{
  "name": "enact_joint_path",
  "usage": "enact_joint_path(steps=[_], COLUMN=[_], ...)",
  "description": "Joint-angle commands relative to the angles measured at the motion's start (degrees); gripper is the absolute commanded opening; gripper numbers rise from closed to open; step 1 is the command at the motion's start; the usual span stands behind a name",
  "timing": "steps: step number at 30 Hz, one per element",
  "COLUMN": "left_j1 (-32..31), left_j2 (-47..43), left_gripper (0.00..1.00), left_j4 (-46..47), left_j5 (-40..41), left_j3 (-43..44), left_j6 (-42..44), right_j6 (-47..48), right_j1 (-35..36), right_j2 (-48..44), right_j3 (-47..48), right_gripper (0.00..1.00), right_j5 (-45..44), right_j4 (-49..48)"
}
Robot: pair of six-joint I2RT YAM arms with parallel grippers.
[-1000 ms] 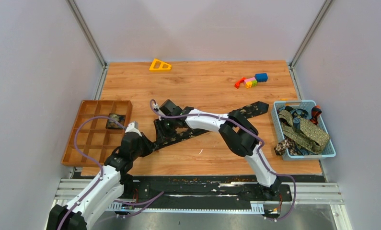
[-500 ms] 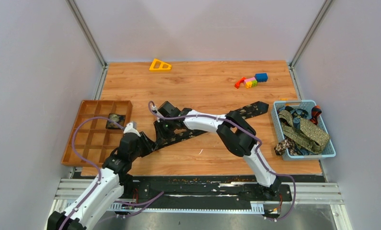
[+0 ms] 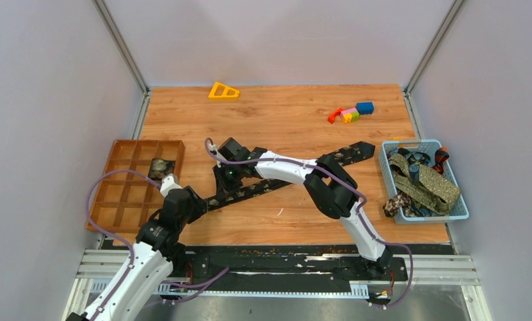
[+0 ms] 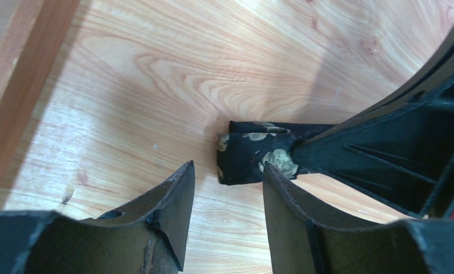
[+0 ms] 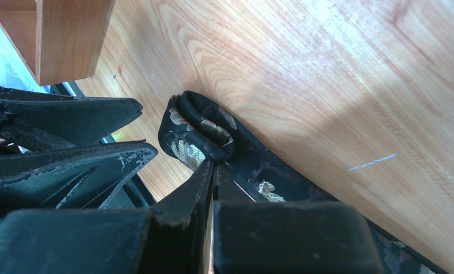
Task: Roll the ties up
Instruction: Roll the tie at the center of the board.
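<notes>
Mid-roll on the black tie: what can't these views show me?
- Middle of the black tie: top view, the right arm lies over it.
- Turns in the rolled end: wrist views show only the outer fold; top view too small.
- Whether the right hand pinches fabric or presses it: right wrist view, its own fingers cover the contact.
- Tie count in the basket: top view, tangled and overlapping.

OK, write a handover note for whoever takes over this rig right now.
Left gripper: open, at the folded end of the black speckled fabric tie.
Right gripper: shut on that tie behind the fold; the rest lies flat on the table.
Done: one rolled tie, apparently, in the brown wooden divided tray.
To do: roll this one, then the ties in the blue plastic basket.
</notes>
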State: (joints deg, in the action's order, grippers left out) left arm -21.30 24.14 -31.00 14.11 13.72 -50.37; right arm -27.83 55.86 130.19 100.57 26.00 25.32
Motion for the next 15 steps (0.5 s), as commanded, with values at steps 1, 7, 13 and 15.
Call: enact_joint_path(steps=[1, 7, 13, 15], left_j1=[0.12, 0.12, 0.12, 0.12], left_j2=[-0.3, 1.17, 3.41, 4.23], left_gripper=[0.54, 0.54, 0.54, 0.54], left_j4=[-1.44, 1.11, 5.15, 6.05], left_j5=[3.12, 3.43, 2.37, 2.49], left_j3=[2.14, 1.36, 0.24, -0.06], left_j6=[-1.22, -1.66, -2.0, -2.1], right_j6=[3.0, 4.26, 4.65, 4.68], right_j1=[0.1, -0.65, -0.66, -0.66], right_j2=[-0.43, 0.5, 2.55, 2.81], right_j3=[2.95, 2.79, 2.32, 1.75], right_gripper=[0.0, 0.0, 0.0, 0.0], right_j5=[-2.53, -3.41, -2.65, -2.61], right_j4=[1.91, 2.37, 1.83, 1.4])
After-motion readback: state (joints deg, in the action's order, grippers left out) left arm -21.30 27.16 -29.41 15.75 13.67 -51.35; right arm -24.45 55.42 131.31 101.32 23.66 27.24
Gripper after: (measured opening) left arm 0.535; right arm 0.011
